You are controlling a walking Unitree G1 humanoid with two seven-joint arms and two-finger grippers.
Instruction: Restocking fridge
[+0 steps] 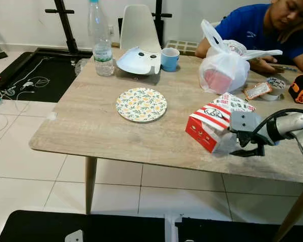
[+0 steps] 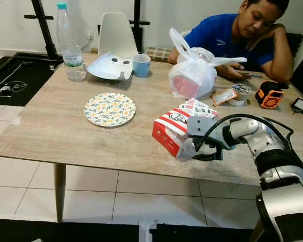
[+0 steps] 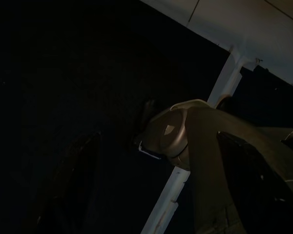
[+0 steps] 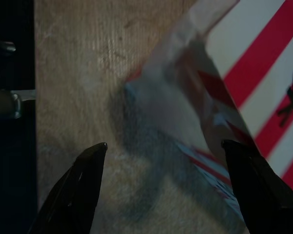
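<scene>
Right wrist view — gripper astride box edge

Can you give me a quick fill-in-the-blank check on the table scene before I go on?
1. The right gripper is at the red and white striped ____ near the table's front edge.
2. In the right wrist view the gripper's two black fingers stand ____.
3. The floral plate has ____ on it.
4. Beside the white lid-like piece stands a blue ____.

Missing words: box; open; nothing; cup
</scene>
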